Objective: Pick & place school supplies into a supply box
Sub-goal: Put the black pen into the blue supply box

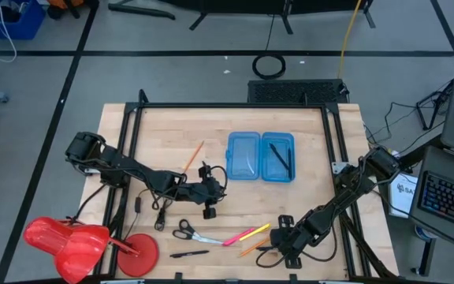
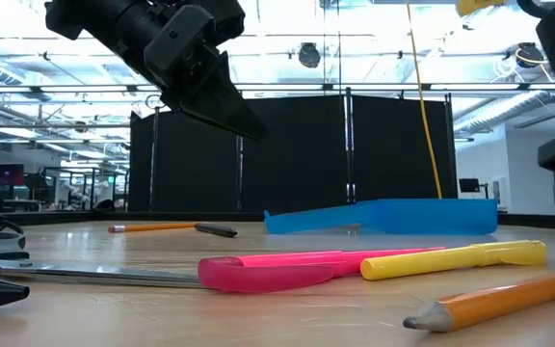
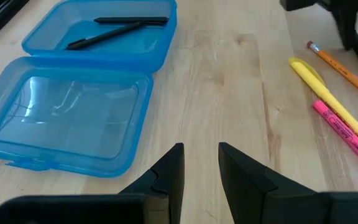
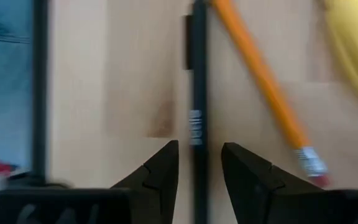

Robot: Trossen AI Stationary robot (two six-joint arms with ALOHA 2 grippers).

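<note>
With the right gripper [image 4: 199,180] parted astride a black pen [image 4: 199,87], the orange pencil [image 4: 263,81] lying just beside could be nudged or pinched too, while the left gripper [image 3: 201,171] is held open and empty.

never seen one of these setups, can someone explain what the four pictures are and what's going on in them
It is a robot with two dark arms at a wooden table, each ending in a two-finger gripper. One picture looks straight down, one looks level from the tabletop, and two come from cameras on the arms' wrists.

On the table lies an open blue supply box with black pens already inside. Nearer the front lie scissors, a pink marker, a yellow marker, orange pencils and more pens.

The left gripper hangs open and empty near the box. The right gripper is open, its fingers either side of a black pen, not yet gripping it.
</note>
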